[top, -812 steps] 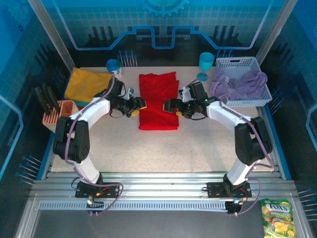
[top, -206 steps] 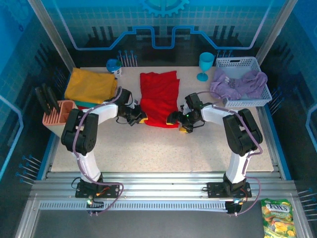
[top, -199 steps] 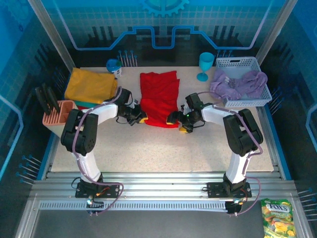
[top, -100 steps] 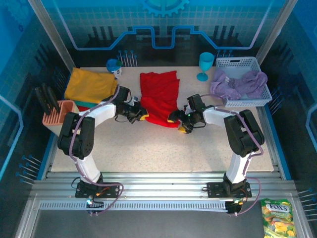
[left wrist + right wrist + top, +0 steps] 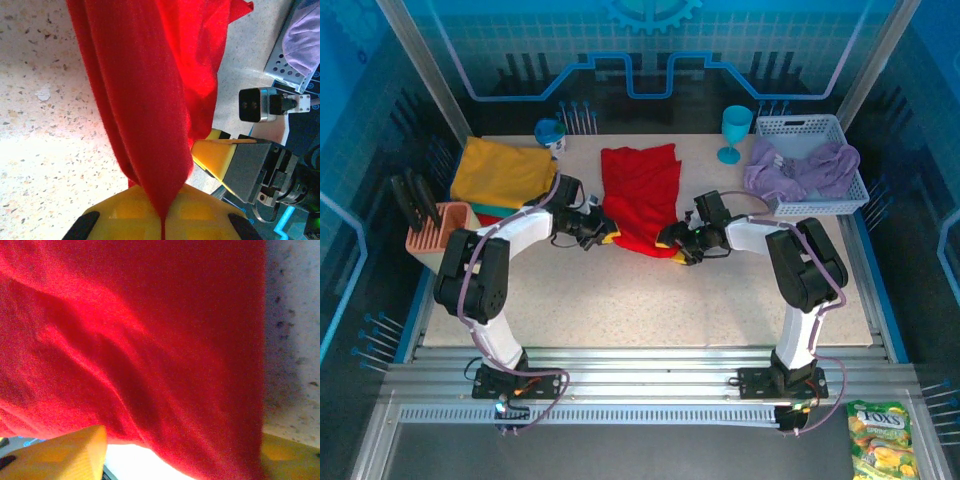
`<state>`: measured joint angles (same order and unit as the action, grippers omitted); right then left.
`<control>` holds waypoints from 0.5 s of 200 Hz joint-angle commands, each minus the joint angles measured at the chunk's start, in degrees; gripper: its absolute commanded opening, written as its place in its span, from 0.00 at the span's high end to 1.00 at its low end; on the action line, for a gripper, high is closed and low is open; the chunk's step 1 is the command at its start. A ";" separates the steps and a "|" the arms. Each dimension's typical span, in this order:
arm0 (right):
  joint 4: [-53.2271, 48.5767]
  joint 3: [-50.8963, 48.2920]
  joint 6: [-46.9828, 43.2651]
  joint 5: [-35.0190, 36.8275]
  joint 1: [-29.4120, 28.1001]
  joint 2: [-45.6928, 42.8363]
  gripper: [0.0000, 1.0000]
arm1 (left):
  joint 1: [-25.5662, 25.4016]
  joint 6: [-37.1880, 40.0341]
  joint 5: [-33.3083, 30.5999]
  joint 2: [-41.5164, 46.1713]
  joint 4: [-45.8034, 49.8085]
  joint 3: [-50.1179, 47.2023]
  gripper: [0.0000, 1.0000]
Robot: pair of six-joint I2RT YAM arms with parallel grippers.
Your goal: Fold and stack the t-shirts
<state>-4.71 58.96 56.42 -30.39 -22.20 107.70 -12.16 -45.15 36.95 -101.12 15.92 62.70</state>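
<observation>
1. Left gripper (image 5: 604, 234): pinched tight on the near-left corner of the red t-shirt (image 5: 642, 190), with a narrow fold of cloth running straight down between the yellow pads (image 5: 125, 220) in the left wrist view.
2. Right gripper (image 5: 672, 243): at the near-right corner, fingers (image 5: 65, 452) spread wide, red cloth draped across the gap, no clamp visible there.
3. Red t-shirt: in the middle of the table (image 5: 650, 300), far end lying flat, near hem bunched between the two grippers.
4. Judged light, limp and slightly clingy; bound to sag in the middle and wrinkle wherever unsupported; no risk of breakage.
5. Best taken at the two near corners, through every layer, deep enough to stop a thin hem sliding out.
6. Close the right side before lifting; otherwise likely to skew toward the left grip.
7. Keep both corners level and apart for an even fold.
8. Elsewhere: folded mustard-yellow t-shirt (image 5: 502, 170) at far left, probably the stack; lavender t-shirt (image 5: 805, 165) heaped in the basket (image 5: 800, 122) at far right.
</observation>
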 commanded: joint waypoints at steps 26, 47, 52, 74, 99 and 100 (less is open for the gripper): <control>-0.24 -3.23 -1.60 1.28 2.02 -1.74 0.57 | 0.23 -0.16 1.90 2.51 0.05 -1.95 1.00; -2.02 -3.50 -3.34 2.18 2.51 -2.39 0.78 | 0.22 1.60 1.48 2.51 1.34 -2.19 1.00; -2.47 -3.42 -3.88 2.26 2.53 -2.54 0.82 | 0.21 2.08 1.38 2.59 1.62 -2.19 1.00; -4.53 -2.96 -5.76 2.86 2.51 -3.32 0.96 | 0.21 3.86 0.76 2.98 2.53 -3.11 1.00; -7.12 -2.89 -7.89 3.94 2.51 -4.98 1.00 | 0.21 5.76 0.01 3.72 2.96 -5.37 1.00; -7.23 -2.89 -8.03 3.94 2.51 -5.10 1.00 | 0.21 5.81 0.03 3.78 2.97 -5.51 1.00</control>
<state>-7.40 56.14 51.68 -28.42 -20.27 105.58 -12.16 -42.70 36.91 -99.92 16.36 59.61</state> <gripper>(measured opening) 0.068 0.068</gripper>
